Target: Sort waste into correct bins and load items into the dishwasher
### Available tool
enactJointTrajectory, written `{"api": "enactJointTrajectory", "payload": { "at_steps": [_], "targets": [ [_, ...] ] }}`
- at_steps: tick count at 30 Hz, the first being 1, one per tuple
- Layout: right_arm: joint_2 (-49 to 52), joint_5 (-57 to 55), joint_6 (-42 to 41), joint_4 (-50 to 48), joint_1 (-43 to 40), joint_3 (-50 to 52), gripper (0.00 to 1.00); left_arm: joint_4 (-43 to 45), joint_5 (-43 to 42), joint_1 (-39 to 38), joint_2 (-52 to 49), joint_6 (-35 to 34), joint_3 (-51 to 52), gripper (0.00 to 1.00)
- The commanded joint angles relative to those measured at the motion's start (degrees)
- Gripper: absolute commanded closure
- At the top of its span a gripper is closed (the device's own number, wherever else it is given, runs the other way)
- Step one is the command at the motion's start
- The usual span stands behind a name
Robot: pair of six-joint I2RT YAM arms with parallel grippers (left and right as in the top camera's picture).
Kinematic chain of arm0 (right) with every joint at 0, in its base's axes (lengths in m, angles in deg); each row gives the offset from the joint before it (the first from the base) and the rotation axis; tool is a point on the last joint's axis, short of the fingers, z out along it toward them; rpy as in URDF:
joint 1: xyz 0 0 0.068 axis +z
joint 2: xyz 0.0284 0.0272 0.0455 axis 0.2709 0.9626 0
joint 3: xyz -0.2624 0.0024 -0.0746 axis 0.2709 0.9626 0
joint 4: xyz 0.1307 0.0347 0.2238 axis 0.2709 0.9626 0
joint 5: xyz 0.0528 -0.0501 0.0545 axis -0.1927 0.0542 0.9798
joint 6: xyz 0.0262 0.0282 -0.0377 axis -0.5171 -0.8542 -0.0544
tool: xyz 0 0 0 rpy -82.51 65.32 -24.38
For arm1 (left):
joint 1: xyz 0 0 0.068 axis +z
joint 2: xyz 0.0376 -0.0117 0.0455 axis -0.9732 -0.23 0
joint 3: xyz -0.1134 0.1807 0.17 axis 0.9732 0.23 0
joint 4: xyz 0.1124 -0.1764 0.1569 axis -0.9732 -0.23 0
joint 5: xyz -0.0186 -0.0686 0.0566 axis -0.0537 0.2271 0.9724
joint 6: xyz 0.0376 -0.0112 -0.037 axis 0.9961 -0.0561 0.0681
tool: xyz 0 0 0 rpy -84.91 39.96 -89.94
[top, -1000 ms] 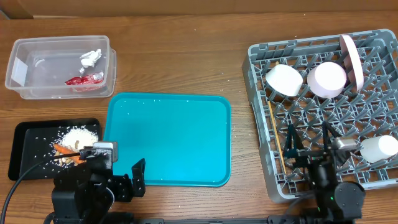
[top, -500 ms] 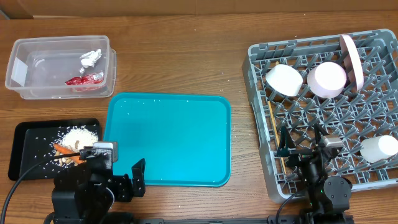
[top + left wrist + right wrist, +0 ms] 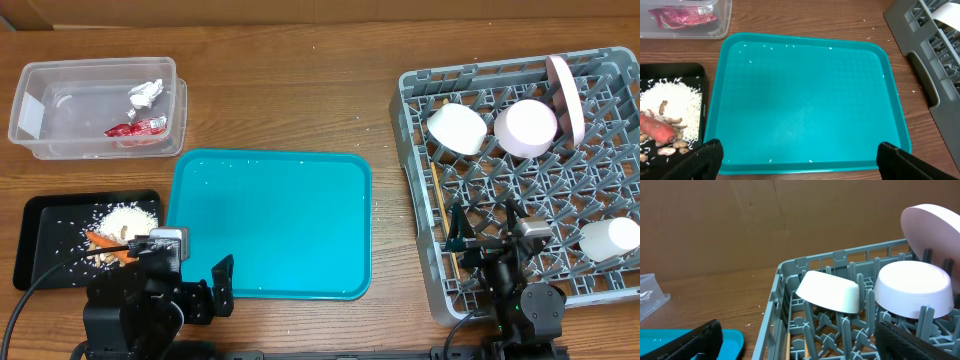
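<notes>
The grey dish rack point(image 3: 600, 290) stands at the right and holds two white bowls point(image 3: 458, 128) point(image 3: 526, 128), an upright plate point(image 3: 565, 95) and chopsticks point(image 3: 440, 215) along its left side. My right gripper point(image 3: 487, 232) is open and empty over the rack's front left. The right wrist view shows the bowls point(image 3: 832, 292) point(image 3: 912, 287), the plate point(image 3: 935, 225) and the chopsticks point(image 3: 788, 347). The clear tub point(image 3: 60, 145) holds the red wrapper point(image 3: 135, 128) and the tissue point(image 3: 146, 92). The black tray point(image 3: 40, 215) holds rice point(image 3: 125, 218) and the carrot point(image 3: 100, 240). My left gripper point(image 3: 802, 165) is open and empty at the teal tray's near edge.
The teal tray point(image 3: 270, 222) lies in the middle with a few rice grains on it. A white object point(image 3: 610, 238) lies in the rack's front right. Beige nut scraps point(image 3: 670, 147) lie by the carrot point(image 3: 657, 129). A brown wall stands behind the table.
My right gripper has shifted a little to the left over the rack's front and then held still. The left arm has not moved.
</notes>
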Motion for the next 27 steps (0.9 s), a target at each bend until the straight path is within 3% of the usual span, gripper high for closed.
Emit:
{"api": "enactJointTrajectory", "payload": {
  "at_steps": [1,14,23,27],
  "targets": [
    [-0.7,-0.5,0.2,-0.3,-0.2,0.6,0.0,0.1,0.6,0.2,0.4,-0.6,0.2,0.0],
    [-0.7,-0.5,0.2,-0.3,-0.2,0.6,0.0,-0.2,1.0,0.2,2.3,-0.4,1.7,0.0],
    [-0.7,-0.5,0.2,-0.3,-0.2,0.6,0.0,26.5,0.7,0.2,18.6,0.6,27.1,0.0],
    [-0.7,-0.5,0.2,-0.3,-0.2,0.6,0.0,45.7,1.0,0.2,24.9,0.7,39.4,0.0]
  ]
}}
